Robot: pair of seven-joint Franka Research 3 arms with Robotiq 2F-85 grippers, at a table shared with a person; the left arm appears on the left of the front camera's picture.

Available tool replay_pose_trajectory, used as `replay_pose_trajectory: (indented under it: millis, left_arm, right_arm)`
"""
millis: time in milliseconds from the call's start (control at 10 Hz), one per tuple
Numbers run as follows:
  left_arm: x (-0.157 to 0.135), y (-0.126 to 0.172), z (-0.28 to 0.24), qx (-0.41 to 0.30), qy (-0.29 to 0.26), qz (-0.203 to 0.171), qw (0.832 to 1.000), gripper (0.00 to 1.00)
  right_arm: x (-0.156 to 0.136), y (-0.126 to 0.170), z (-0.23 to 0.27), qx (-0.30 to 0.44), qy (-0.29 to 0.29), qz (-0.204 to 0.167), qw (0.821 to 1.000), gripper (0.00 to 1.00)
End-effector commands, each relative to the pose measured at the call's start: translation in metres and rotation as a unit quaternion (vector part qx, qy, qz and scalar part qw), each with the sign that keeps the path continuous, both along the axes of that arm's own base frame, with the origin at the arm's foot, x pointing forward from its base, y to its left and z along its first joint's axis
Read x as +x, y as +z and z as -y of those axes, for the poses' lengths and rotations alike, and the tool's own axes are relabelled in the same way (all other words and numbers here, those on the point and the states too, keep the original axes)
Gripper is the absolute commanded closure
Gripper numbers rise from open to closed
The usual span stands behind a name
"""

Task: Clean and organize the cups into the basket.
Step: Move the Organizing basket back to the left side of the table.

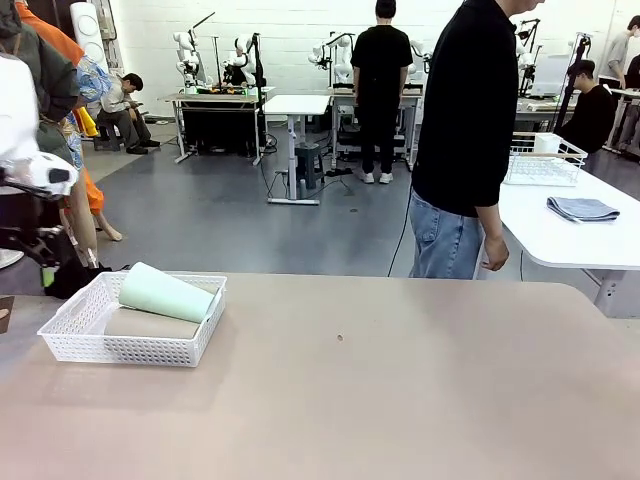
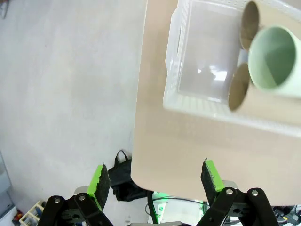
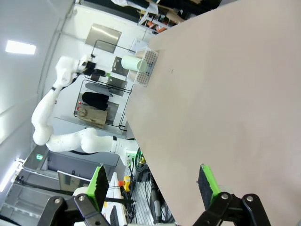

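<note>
Cups lie on their sides in the basket (image 1: 70,335) at the left end of the surface (image 1: 380,390): a pale mint green cup (image 1: 165,292) rests on top of two taupe cups (image 1: 150,325) placed side by side, as the left wrist view shows by their round mouths. All three are tall, tapered, handleless and matte. The basket is shallow, rectangular, of white plastic with fine lattice-perforated walls and a solid rim. The surface is smooth and beige with a rounded corner. The left gripper (image 2: 157,176) hangs above the surface edge, near the basket, its green-padded fingers (image 2: 99,181) spread wide and empty. The right gripper (image 3: 153,181), likewise spread and empty, hangs over bare surface, well apart from the basket.
</note>
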State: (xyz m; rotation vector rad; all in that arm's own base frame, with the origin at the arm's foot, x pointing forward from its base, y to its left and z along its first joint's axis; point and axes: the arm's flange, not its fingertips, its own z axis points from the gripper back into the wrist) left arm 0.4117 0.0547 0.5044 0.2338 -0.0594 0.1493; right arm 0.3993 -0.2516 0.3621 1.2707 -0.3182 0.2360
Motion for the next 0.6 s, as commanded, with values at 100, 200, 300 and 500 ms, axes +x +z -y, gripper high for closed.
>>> replay_pose_trajectory:
  millis: [100, 200, 300, 500]
  left_arm:
    - [-0.086, 0.010, 0.014, -0.016, -0.038, 0.054, 0.998, 0.00]
    - [-0.104, 0.008, 0.015, -0.021, -0.054, 0.065, 0.996, 0.00]
    - [-0.114, 0.002, 0.018, -0.033, -0.051, 0.065, 0.996, 0.00]
    - [-0.104, 0.012, 0.018, -0.013, -0.035, 0.060, 0.997, 0.00]
  right_arm:
    - [0.001, -0.001, -0.001, -0.003, 0.000, -0.001, 1.000, 0.00]
    - [0.001, -0.001, -0.001, -0.003, 0.000, -0.001, 1.000, 0.00]
    - [0.001, -0.001, -0.001, -0.003, 0.000, -0.001, 1.000, 0.00]
    - [0.001, -0.001, -0.001, -0.003, 0.000, -0.001, 1.000, 0.00]
